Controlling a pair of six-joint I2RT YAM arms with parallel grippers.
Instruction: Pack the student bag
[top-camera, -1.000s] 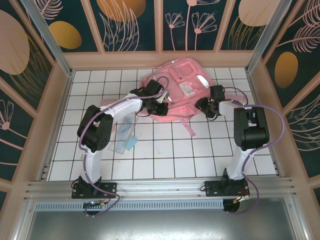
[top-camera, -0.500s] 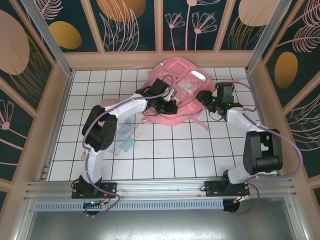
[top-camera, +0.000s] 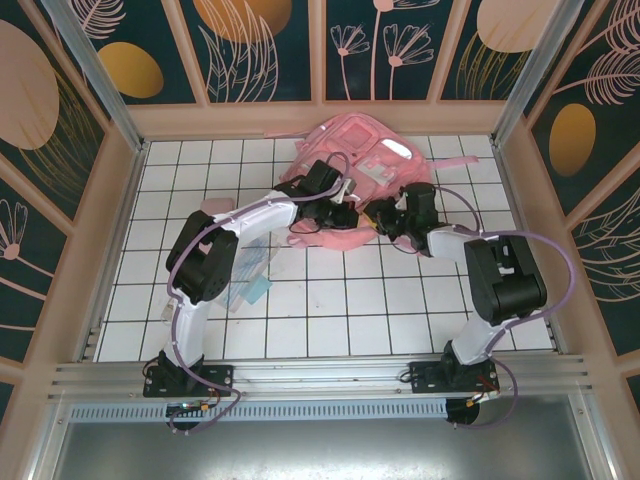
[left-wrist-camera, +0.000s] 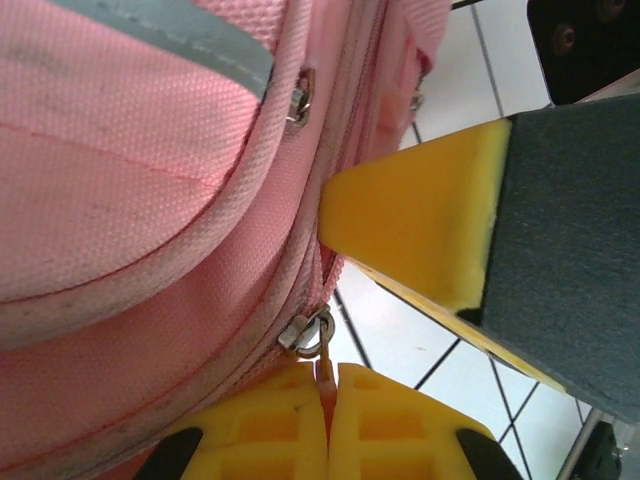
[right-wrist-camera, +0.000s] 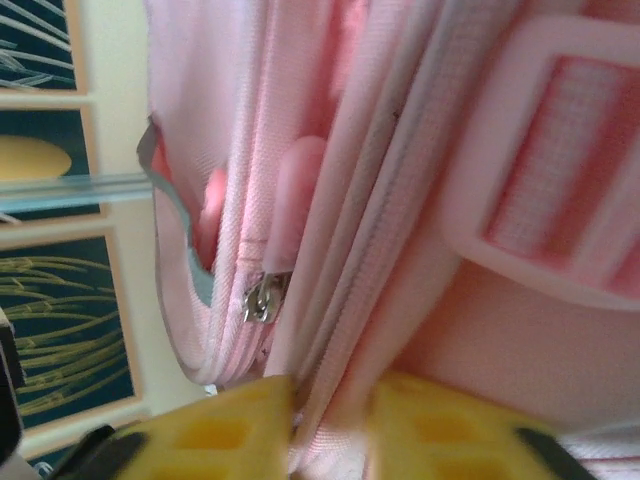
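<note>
The student bag, a large pink backpack, lies at the back middle of the tiled table. My left gripper is at its near edge. In the left wrist view that gripper is shut on a thin pink zipper pull, which hangs from a metal slider on the bag's seam. My right gripper meets the same edge from the right, and one of its yellow fingers sits close beside the slider. In the right wrist view my right gripper is closing on a fold of pink zipper seam, with another slider just above.
A clear pouch with blue things in it lies on the tiles left of centre, beside my left arm. A pink strap trails to the bag's right. Wooden walls enclose the table on three sides.
My right gripper swung in from the bag's right side to its near edge and is closing on the seam. My left gripper kept its hold on the zipper pull and shifted slightly right.
</note>
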